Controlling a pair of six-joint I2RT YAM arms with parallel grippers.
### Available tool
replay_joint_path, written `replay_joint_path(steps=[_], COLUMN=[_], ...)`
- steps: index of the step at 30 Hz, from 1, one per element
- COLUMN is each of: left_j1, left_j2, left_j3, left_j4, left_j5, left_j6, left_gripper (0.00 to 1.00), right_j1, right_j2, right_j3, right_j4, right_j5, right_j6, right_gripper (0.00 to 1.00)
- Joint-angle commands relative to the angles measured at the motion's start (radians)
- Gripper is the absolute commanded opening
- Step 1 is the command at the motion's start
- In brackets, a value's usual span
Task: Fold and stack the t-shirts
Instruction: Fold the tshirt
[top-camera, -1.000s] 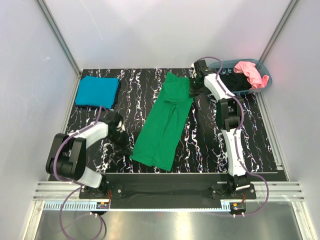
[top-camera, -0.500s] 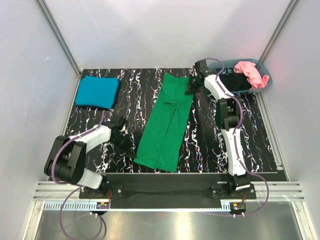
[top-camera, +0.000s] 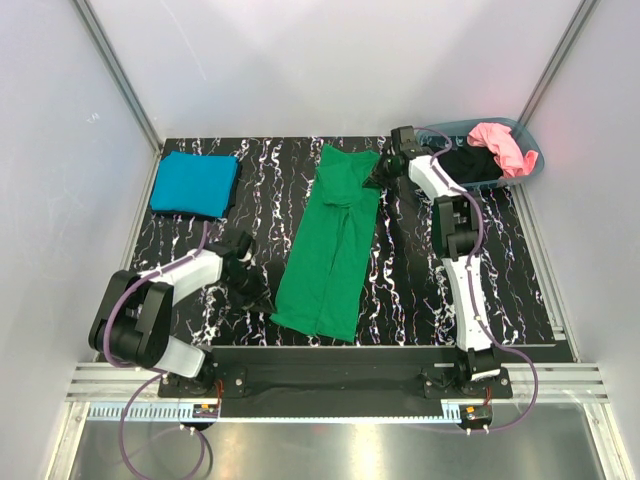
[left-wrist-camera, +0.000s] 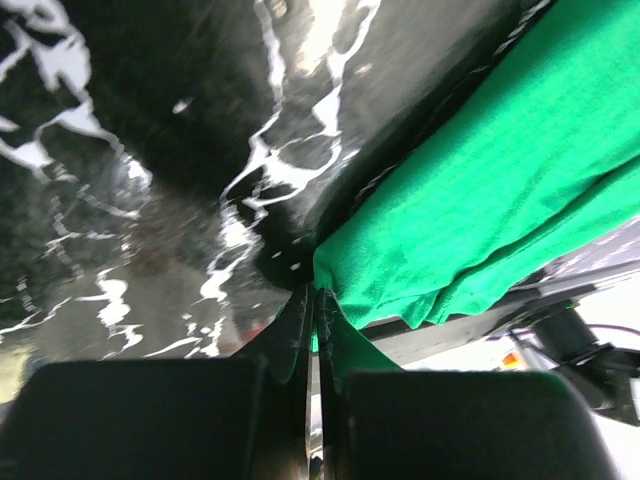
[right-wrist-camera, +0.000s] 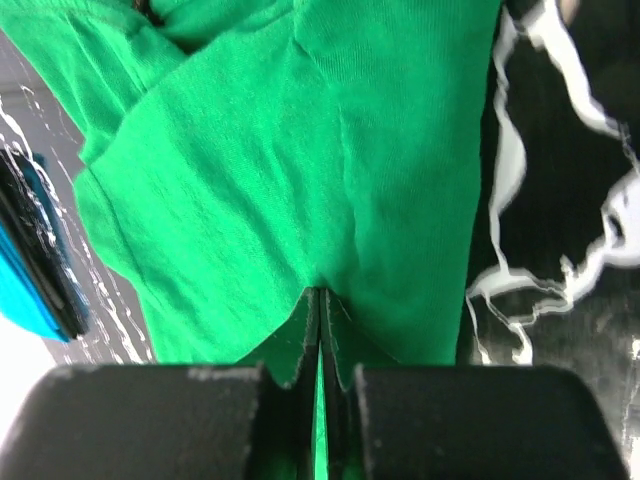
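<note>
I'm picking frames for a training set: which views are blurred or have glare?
Top external: sharp, evenly lit, bright glare on the metal strip in front. Left wrist: table smeared and soft, green t-shirt crisp. Right wrist: t-shirt weave sharp, table's white veins at right blurred.

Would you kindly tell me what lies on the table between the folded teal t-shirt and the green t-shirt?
Nothing does: in the top view, only bare black marbled tabletop separates the folded teal t-shirt from the green t-shirt.
</note>
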Motion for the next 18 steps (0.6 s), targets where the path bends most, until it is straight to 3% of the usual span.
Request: replay_joint_path(steps=[1,4,7,15,18], left_j1=[-0.014,-0.025,-0.037,-0.077,-0.075], left_j2=[-0.03,-0.021,0.02,0.074,0.088], left_j3=[0.006,0.019,0.028,0.082,0.106], left_j4=[0.09,0.151,0.208,0.161,0.054], left_j5=[0.046,0.071,0.106,0.083,0.064], left_j6=[-0.081,-0.146,-0.201,-0.192,-0.137], left_gripper=[0.01,0.04,0.02,0.02,0.06], right_j1=[-0.001,-0.004,-0.02,-0.052,-0.052], right_j2=[0.074,0.156,0.176,0.223,0.158], right_j3=[0.186,0.338,0.334,0.386,0.372], right_j4=[-0.084,-0.163,-0.1,0.011,0.026], right_j5=[-0.01,-0.004,-0.044,-0.208,-0.234], right_j6=[-0.1,-0.171,-0.172,-0.096,-0.091], right_gripper=[0.05,0.06,0.09,0.16,0.3])
